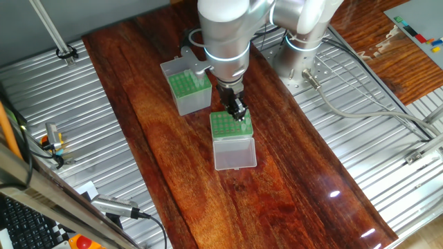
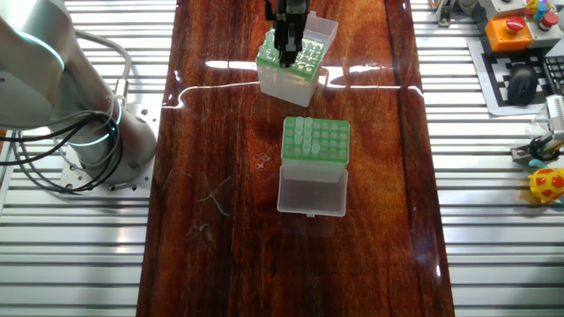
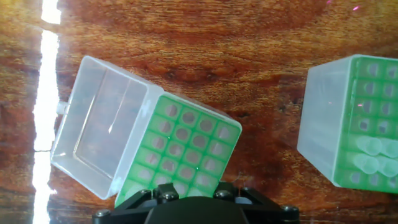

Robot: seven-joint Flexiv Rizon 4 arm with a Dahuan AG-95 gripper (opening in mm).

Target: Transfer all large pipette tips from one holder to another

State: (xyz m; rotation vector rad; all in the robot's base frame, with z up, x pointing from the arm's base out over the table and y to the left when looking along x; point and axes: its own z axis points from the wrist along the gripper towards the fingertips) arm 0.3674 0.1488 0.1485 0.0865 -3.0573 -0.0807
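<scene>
Table: we see a long board of glossy reddish wood (image 1: 173, 138) with strong grain and bright glare streaks, flanked by ribbed metal panels (image 1: 83, 131).
Clear box: a small box (image 1: 230, 125) with a green hole-grid top and pale see-through walls; its clear hinged lid (image 1: 234, 153) lies flung open flat beside it. In the hand view most holes look unfilled.
Grey-sided box: a slightly bigger box (image 2: 315, 141) with the same green grid, its whitish lid (image 2: 312, 191) folded down in front. It stands apart from the clear box, with bare wood between them.
Tips: slender, pale, translucent cones (image 2: 302, 134) stand upright in rows along one side of the grey-sided box's grid, wide ends up.
Room: both boxes sit well in from the board's long edges, with open wood all round and a long free stretch past the clear lid.
Gripper: the black gripper (image 1: 238, 111) points down over the clear box's grid, at the edge away from the lid.
Grip: we cannot tell how far the fingers are spread or whether they pinch a tip; the hand view shows the gripper only as dark parts along the bottom edge.
</scene>
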